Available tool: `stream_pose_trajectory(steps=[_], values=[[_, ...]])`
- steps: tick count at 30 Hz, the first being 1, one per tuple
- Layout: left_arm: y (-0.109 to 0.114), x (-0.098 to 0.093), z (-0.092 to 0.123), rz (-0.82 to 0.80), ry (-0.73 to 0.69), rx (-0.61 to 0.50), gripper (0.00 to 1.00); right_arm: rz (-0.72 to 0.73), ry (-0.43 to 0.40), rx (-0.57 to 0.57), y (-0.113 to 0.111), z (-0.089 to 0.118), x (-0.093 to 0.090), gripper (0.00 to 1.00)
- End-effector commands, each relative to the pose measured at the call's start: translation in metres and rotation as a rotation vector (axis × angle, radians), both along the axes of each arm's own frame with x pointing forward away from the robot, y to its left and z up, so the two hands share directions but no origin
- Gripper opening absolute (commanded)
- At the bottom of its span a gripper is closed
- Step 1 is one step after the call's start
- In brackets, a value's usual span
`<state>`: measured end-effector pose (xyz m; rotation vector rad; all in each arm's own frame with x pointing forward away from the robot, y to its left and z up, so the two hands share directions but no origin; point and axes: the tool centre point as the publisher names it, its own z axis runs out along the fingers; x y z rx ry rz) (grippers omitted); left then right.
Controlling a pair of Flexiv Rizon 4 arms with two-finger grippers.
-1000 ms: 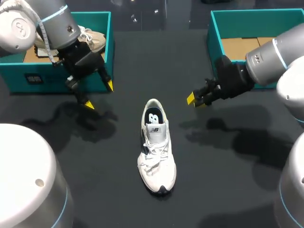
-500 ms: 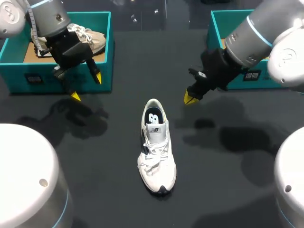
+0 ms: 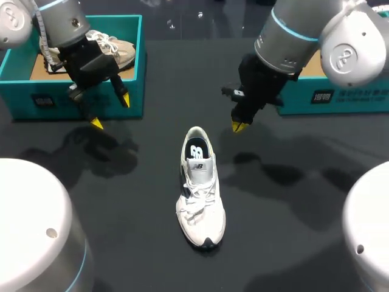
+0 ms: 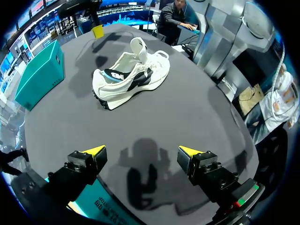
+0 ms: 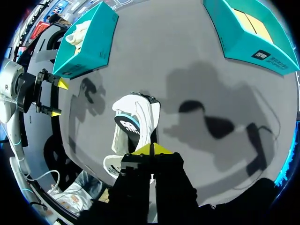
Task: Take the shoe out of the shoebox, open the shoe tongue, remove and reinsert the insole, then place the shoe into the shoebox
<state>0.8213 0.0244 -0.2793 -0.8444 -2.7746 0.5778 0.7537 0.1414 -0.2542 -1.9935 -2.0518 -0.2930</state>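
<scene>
Dark table (image 3: 121, 201) under it all; left shoebox (image 3: 24, 91) with a second shoe (image 3: 115, 48) inside, right shoebox (image 3: 340, 97) at the far corner; white shoe (image 3: 199, 188) out on the table between them, resting on its sole; left pincer (image 3: 110, 111) spread wide before the left shoebox; right pincer (image 3: 238, 126) pinched closed near the shoe's heel.

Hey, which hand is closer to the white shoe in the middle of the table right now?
The right. The right hand hangs just beyond the heel of the white shoe; the left hand is farther off, by the left shoebox.
</scene>
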Motion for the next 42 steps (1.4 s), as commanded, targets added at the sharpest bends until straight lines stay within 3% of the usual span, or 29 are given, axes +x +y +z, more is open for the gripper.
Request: stream_pose_trajectory(steps=[1, 10, 24, 32, 42], values=[[0.000, 0.000, 0.000, -0.001, -0.001, 0.003, 1.00, -0.013, 0.014, -0.136, 0.032, -0.013, 0.005, 0.00], [0.000, 0.000, 0.000, -0.001, -0.001, 0.003, 1.00, -0.075, 0.005, -0.213, 0.069, -0.029, -0.004, 0.00], [0.000, 0.000, 0.000, -0.001, -0.001, 0.003, 1.00, -0.081, -0.006, -0.220, 0.070, -0.029, -0.005, 0.00], [0.000, 0.000, 0.000, -0.001, -0.001, 0.003, 1.00, -0.051, -0.114, -0.215, 0.087, -0.049, -0.007, 0.00], [0.000, 0.000, 0.000, -0.001, -0.001, 0.003, 1.00, -0.051, -0.188, -0.237, 0.095, -0.066, -0.011, 0.00]])
